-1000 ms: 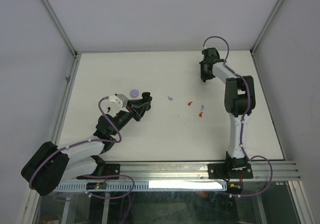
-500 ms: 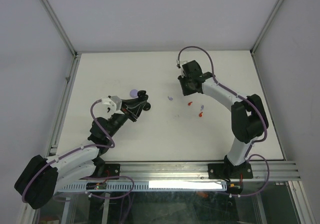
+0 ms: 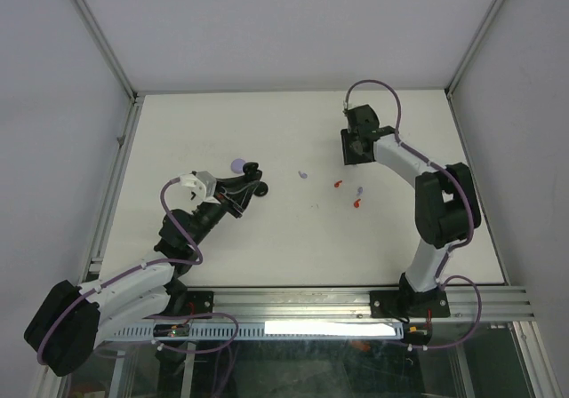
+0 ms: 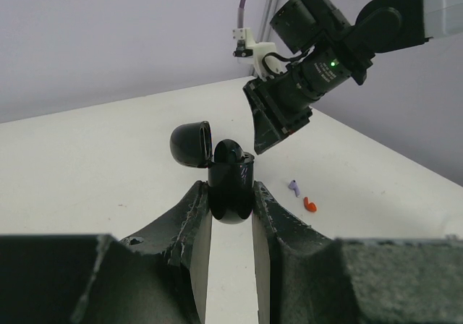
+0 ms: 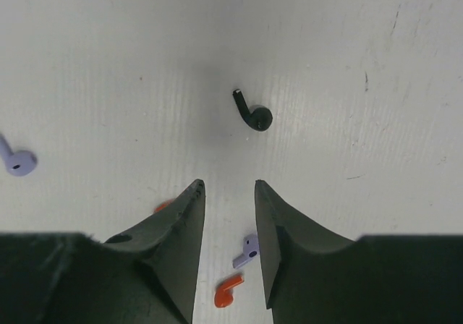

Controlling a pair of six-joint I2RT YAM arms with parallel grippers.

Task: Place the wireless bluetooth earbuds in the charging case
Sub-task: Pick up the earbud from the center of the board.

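Left wrist view: left hand clamped shut on black charging case, lid swung open. Case held above desk. Top view too small to show this grip.

Right wrist view only: black earbud on desk, just ahead of right hand. Fingers parted, nothing between them. Lilac earbud and red earbud lie under gap, back from tips. Second lilac earbud well off to side.

Top view: black earbud not visible there; round lilac case just beside left hand.

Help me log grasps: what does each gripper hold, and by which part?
Left gripper clamps the open black charging case by its body's sides. Right gripper holds nothing.
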